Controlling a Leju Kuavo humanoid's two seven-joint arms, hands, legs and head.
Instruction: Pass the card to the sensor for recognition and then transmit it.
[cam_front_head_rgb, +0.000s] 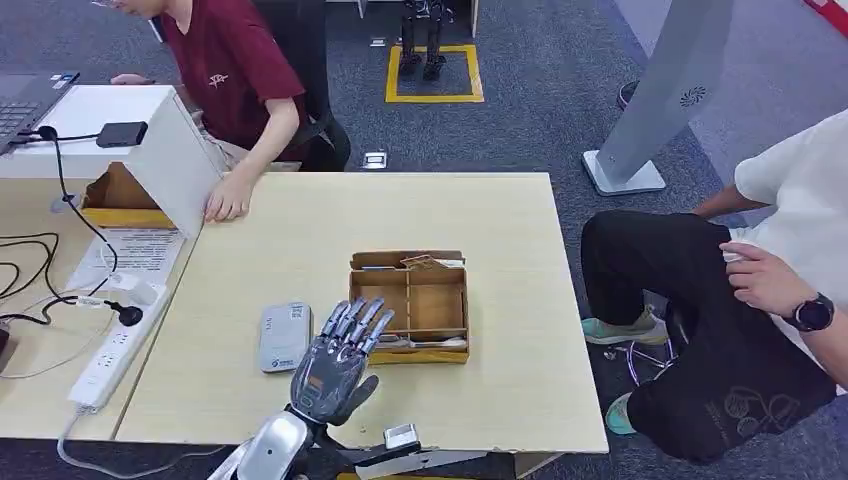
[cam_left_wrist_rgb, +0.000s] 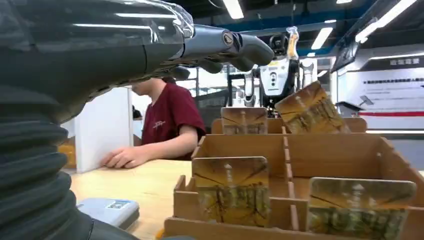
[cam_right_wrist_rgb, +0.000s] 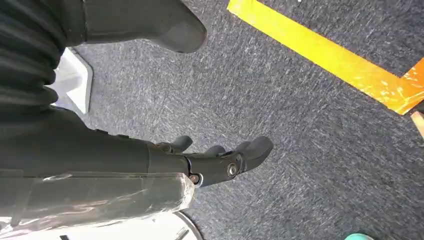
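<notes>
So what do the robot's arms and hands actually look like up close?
The left hand has a grey-blue metallic back and slim silver-grey fingers on a shiny silver forearm. At the wrist sits a dark ribbed cover. The right hand looks dark grey, with small round screws at the finger joints.

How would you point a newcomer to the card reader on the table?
Start at the light wooden table and find the brown divided card box mid-table. The card reader lies flat beside it, just to the left of the left hand: a pale grey slab, not cardboard.

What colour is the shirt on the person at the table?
Dark red shirt, clearest in the head view.
</notes>
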